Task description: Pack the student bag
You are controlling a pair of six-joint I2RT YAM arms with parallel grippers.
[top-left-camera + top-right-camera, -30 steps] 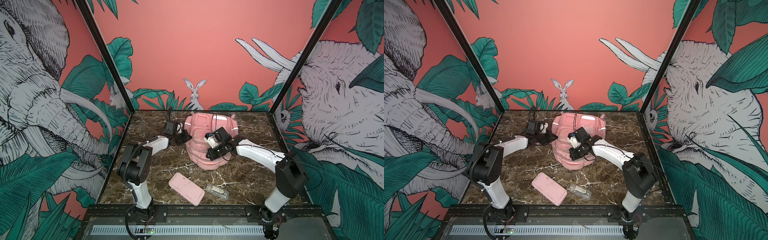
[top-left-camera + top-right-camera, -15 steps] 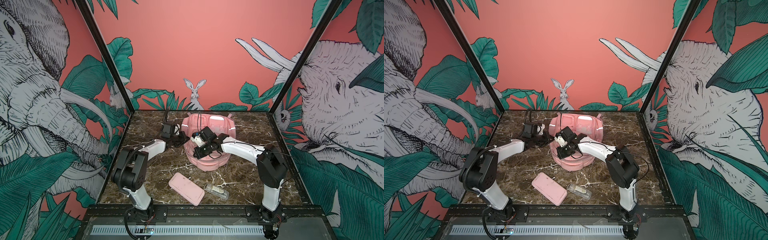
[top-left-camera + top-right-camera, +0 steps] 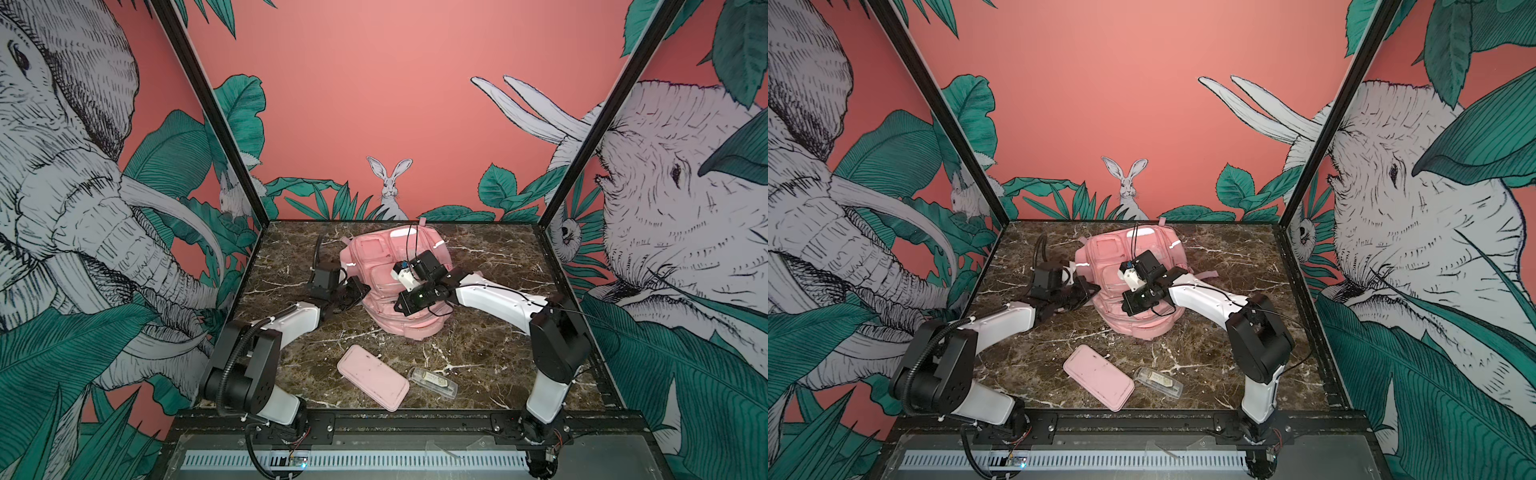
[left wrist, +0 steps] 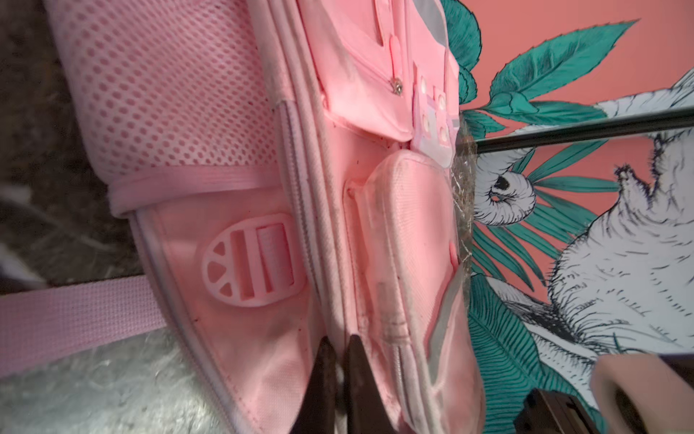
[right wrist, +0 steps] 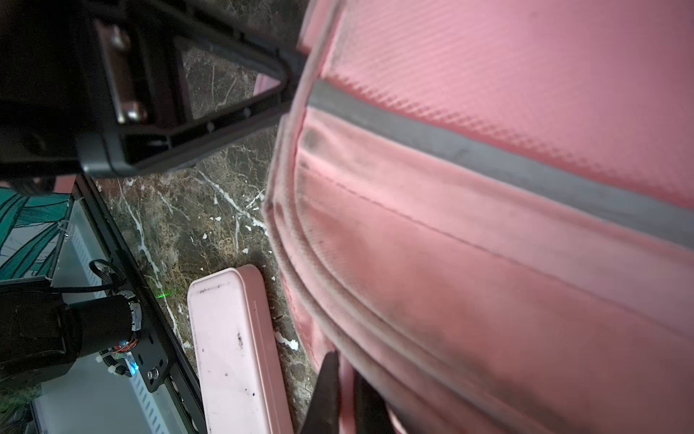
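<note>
Student bag (image 3: pixel 376 257) lay between our arms, long axis front-to-back; left gripper (image 4: pixel 340 360) pinched its side, right gripper (image 5: pixel 347 375) its near seam.

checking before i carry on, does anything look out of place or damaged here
Nothing spilled or broken. The student bag lies slumped and skewed mid-table, its fabric smudged dark; the pink pouch lies askew near the front.

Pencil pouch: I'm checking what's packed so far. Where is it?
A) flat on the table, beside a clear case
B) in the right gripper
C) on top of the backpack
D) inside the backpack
A: the pencil pouch lies flat on the table beside the clear case, apart from the backpack.
</note>
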